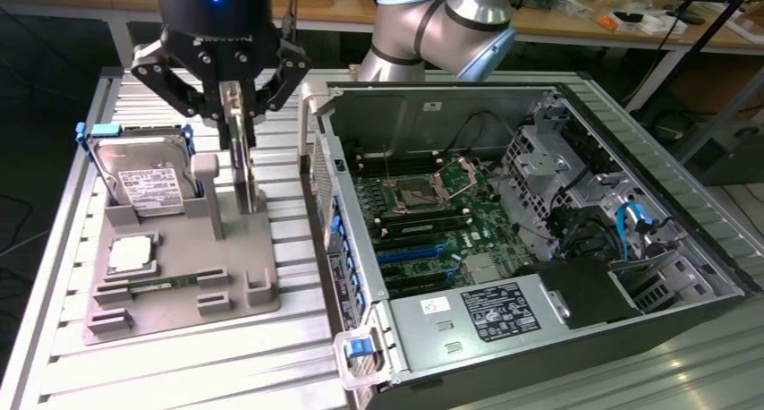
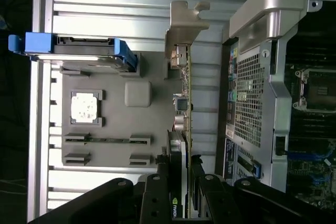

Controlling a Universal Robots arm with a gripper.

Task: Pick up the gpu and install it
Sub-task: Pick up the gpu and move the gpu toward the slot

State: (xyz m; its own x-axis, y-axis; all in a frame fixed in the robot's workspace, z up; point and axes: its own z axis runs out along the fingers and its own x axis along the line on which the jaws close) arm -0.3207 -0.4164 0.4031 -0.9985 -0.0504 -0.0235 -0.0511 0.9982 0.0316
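In the upper left of the exterior view, the gripper (image 1: 242, 116) hangs over the grey parts holder (image 1: 179, 289). Its two fingers are closed tight on the top edge of the graphics card (image 1: 249, 173). The card stands on edge, upright, between the fingers. Its lower end reaches down to the holder, just beside a grey post, and I cannot tell whether it still sits in its slot.

In the wrist view the gripper (image 2: 179, 169) clamps the graphics card (image 2: 185, 85) from both sides, and the card's silver end bracket (image 2: 184, 19) points away from the fingers.

On the exterior view's left of the card, a hard drive (image 1: 143, 182) in a blue frame leans in the holder. Below it in the frame lie a square processor chip (image 1: 129, 253) and a narrow memory stick (image 1: 161, 286).

The open computer case (image 1: 668, 195) stands on the exterior view's right, well apart from the card, with its motherboard (image 1: 442, 222) exposed.
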